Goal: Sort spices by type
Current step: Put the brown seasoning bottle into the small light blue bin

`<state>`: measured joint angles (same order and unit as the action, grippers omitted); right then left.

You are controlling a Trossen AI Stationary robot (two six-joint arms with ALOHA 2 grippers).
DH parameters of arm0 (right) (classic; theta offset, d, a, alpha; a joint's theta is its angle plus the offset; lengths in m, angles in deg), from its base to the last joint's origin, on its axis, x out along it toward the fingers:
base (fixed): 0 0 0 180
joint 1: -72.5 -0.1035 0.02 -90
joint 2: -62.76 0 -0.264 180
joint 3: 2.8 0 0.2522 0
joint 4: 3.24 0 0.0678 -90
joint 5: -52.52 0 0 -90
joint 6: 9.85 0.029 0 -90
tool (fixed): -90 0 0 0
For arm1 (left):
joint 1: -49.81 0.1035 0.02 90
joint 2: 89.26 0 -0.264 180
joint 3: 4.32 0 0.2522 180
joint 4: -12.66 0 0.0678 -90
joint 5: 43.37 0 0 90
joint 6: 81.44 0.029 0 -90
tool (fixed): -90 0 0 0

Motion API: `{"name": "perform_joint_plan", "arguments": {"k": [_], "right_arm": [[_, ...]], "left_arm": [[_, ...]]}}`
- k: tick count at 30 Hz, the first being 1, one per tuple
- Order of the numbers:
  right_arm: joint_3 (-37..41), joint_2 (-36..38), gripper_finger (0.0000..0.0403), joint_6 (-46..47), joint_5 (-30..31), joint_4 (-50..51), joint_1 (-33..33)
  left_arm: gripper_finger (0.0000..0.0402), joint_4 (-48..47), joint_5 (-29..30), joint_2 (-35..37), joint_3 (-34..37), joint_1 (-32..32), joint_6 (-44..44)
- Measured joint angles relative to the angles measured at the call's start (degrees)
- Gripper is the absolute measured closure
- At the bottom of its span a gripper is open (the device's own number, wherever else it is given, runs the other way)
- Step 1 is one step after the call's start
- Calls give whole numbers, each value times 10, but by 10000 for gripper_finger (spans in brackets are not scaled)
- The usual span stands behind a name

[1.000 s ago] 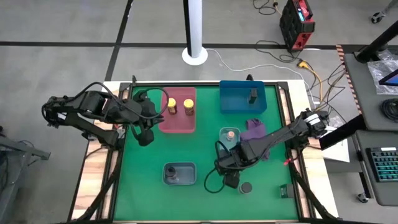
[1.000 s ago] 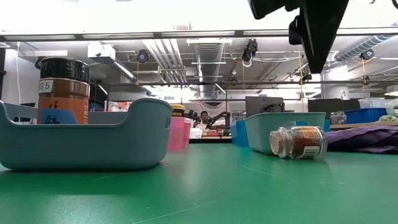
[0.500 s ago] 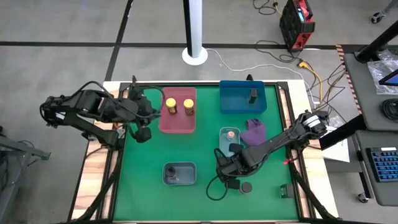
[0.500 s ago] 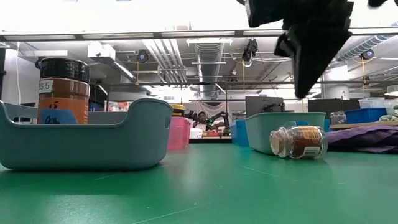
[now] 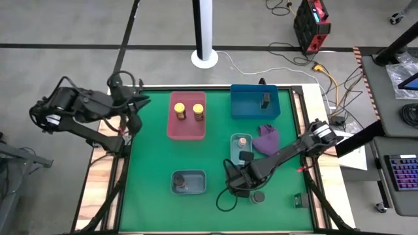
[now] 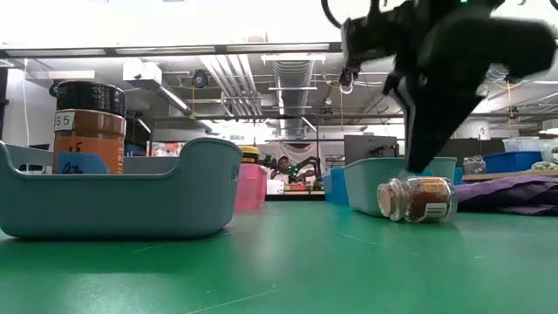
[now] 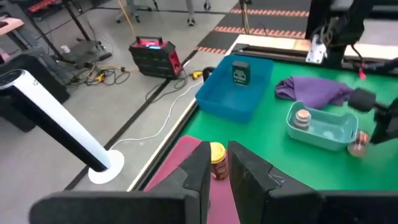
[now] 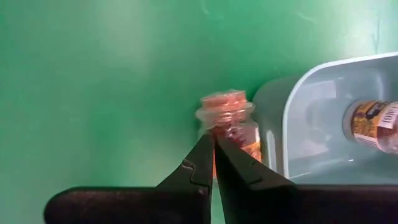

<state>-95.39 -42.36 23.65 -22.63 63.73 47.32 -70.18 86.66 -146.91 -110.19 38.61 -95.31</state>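
A tiny pinkish-tan spice jar (image 6: pixel 418 199) lies on its side on the green table, and also shows in the right wrist view (image 8: pixel 227 109). My right gripper (image 6: pixel 417 161) hangs shut just above it, and hides it in the high view (image 5: pixel 236 186). A round dark-lidded jar (image 5: pixel 258 196) stands on the table beside that gripper. Another dark-lidded jar (image 6: pixel 90 126) stands in the grey tray (image 6: pixel 131 205). My left gripper (image 5: pixel 135 108) waits at the table's far left, fingers close together with nothing between them. My right gripper points down with its shut fingertips (image 8: pixel 205 155) over the body of the lying jar (image 8: pixel 249 140), below the jar's cap. Whether the tips touch the jar I cannot tell. The jar rests on its side on the table.
A pink tray (image 5: pixel 187 130) holds two yellow-lidded jars. A blue tray (image 5: pixel 245 108) holds a slim dark jar (image 5: pixel 266 100). A small pale tray (image 5: pixel 235 149) holds a tiny jar (image 5: pixel 243 140), with a purple cloth (image 5: pixel 266 138) beside it. Open green table lies at the near left.
My right gripper has come down a little until its tips hang just over the lying tiny jar, which has not moved. My left arm has drawn back from beside the pink tray toward the table's far left edge.
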Motion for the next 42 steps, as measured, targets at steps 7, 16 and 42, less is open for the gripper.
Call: {"name": "perform_joint_plan", "arguments": {"k": [7,16,42], "right_arm": [[-1,-24,394,10,-24,-23,8],[-25,0,394,0,-58,-14,8],[-1,4,292,-50,-17,39,43]], "left_arm": [[363,0,1,16,0,0,-2],[363,0,1,11,0,0,-2],[363,0,1,-1,0,0,3]]}}
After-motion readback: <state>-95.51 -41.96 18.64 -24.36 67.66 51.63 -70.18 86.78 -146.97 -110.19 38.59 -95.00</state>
